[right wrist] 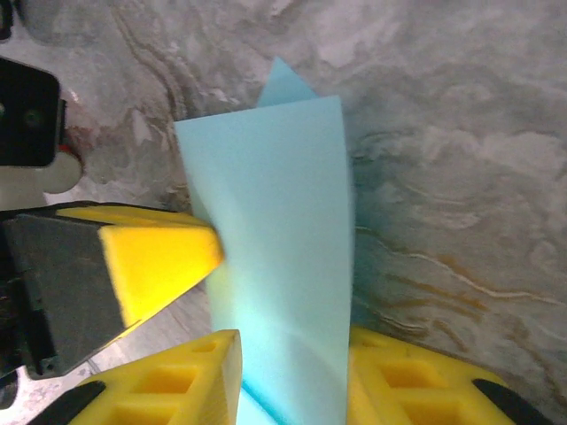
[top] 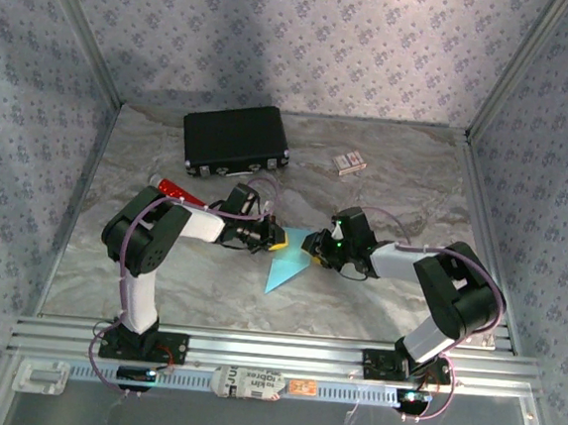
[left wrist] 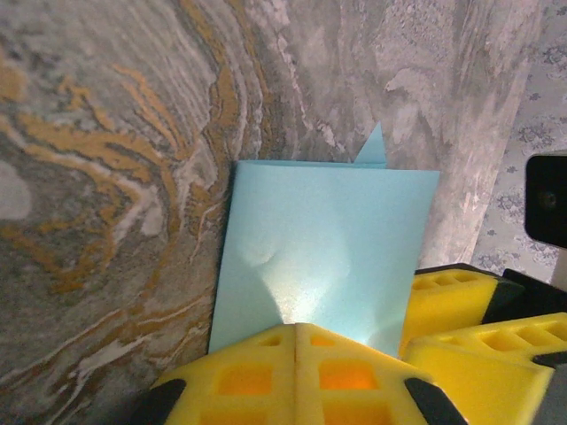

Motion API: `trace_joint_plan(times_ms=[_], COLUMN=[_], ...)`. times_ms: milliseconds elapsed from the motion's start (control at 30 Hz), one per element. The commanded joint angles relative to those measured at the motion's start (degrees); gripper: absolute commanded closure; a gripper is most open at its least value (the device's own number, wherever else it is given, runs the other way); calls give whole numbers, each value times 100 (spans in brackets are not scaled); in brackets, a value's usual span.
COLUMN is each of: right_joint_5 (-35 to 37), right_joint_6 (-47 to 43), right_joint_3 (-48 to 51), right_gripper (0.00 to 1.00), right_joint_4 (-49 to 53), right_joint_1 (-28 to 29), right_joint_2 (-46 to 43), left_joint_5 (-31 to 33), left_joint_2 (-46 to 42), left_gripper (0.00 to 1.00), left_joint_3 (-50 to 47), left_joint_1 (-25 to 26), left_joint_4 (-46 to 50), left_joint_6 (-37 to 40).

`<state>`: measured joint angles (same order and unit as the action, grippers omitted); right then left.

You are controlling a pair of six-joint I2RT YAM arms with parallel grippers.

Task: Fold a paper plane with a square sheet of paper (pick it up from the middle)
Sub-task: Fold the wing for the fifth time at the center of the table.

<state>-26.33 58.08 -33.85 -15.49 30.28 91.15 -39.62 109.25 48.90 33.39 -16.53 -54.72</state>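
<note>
Two grippers meet at light cyan-blue folded paper sheet point(top: 287, 269), mid-table. Left gripper point(top: 274, 239) shut, tips on sheet's edge; pinch or press, I cannot tell. Right gripper point(top: 313, 247) part open, sheet between its fingers point(right wrist: 177, 390). Sheet's long axis runs near-left from both. Grey marbled tabletop point(top: 396, 183) flat; black hard case point(top: 236, 141) well apart.

My counter point(top: 208, 285) is grey and marbled, veined with ochre. A black case point(top: 236, 141) lies flat on it, toward the back. Right of the case, near its front corner but apart from it, I see a small patterned card box point(top: 347, 162). In front of the case's left end, a red tube point(top: 179, 191) lies slantwise, partly covered.
</note>
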Motion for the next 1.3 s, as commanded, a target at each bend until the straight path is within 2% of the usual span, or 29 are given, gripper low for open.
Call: trace_joint_plan(times_ms=[0,267,733,1000,1267], right_joint_5=[-215,-574,-374,-480,-920], right_joint_6=[0,-317,-739,-974,-1268], right_joint_3=[-48,-326,-436,-544,-704], right_gripper=[69,73,70,70,74], right_joint_4=[-254,-379,374,460,494], right_joint_1=[-14,-49,-164,-265,-373], right_joint_2=[1,379,377,476,702], left_joint_5=[-126,-107,-38,-77,-134], left_joint_2=[-58,-97,-134,-120,-84], left_gripper=[95,95,94,94,94], left_joint_3=[-171,-212,-209,-153,-142], left_joint_1=[-14,-13,-36,-59,-61], left_joint_4=[266,227,263,287,230], left_joint_6=[-10,-47,-74,-48,-48])
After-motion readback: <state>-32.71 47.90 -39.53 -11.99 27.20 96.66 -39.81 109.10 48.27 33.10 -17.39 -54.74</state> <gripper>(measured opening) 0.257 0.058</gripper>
